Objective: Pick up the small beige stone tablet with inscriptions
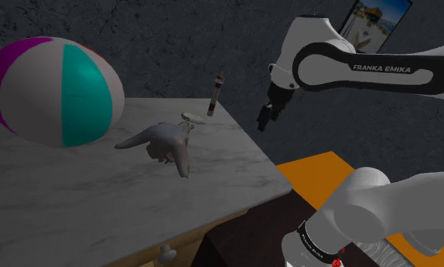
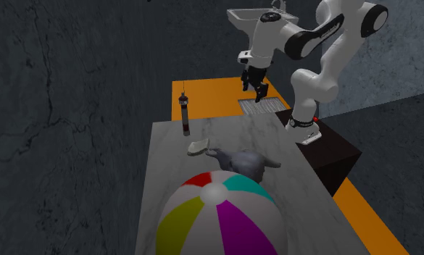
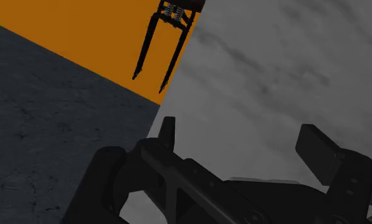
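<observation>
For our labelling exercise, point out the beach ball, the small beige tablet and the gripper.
beach ball (image 1: 87, 95), shoulder view, on its teal panel.
small beige tablet (image 2: 198, 147), second exterior view, on its top face.
gripper (image 2: 253, 93), second exterior view, midway between its open fingertips.

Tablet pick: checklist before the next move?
1. Tablet lying on the table, in view: ok.
2. Jaws open, nothing between them: ok.
3. Jaws above the tablet: not ok; they hang off the table's edge.
4. Stick out of the descent path: cannot tell; it stands upright close by the tablet.
5. Tablet apart from the grey figure: cannot tell; they look very near.
6. Ball well away from the tablet: ok.
</observation>
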